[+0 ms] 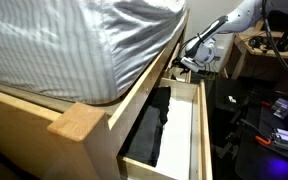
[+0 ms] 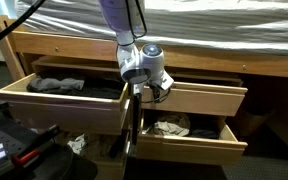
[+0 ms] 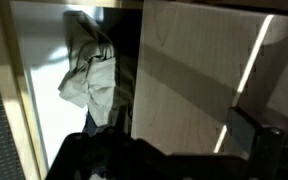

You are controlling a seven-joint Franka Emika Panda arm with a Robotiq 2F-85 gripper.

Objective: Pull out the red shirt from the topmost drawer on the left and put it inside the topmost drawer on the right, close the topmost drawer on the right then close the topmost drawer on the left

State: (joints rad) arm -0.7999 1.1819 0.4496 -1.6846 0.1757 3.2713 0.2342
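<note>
No red shirt shows in any view. In an exterior view the top left drawer [image 2: 44,100] stands pulled far out with dark clothes [image 2: 59,85] in it. The top right drawer [image 2: 209,98] is pulled out a little. My gripper [image 2: 150,93] hangs between the two drawers, at the left end of the right drawer's front. From the side, my gripper [image 1: 192,62] is at the far end of the open drawer [image 1: 196,130], which holds dark cloth [image 1: 154,125]. In the wrist view my fingers [image 3: 164,150] look spread and empty over a pale wood panel [image 3: 194,70].
A lower right drawer [image 2: 184,148] is open with light crumpled clothes [image 2: 169,127], which also show in the wrist view [image 3: 89,80]. The mattress [image 1: 74,40] and bed frame [image 1: 79,120] sit above the drawers. Dark equipment [image 2: 24,150] lies on the floor nearby.
</note>
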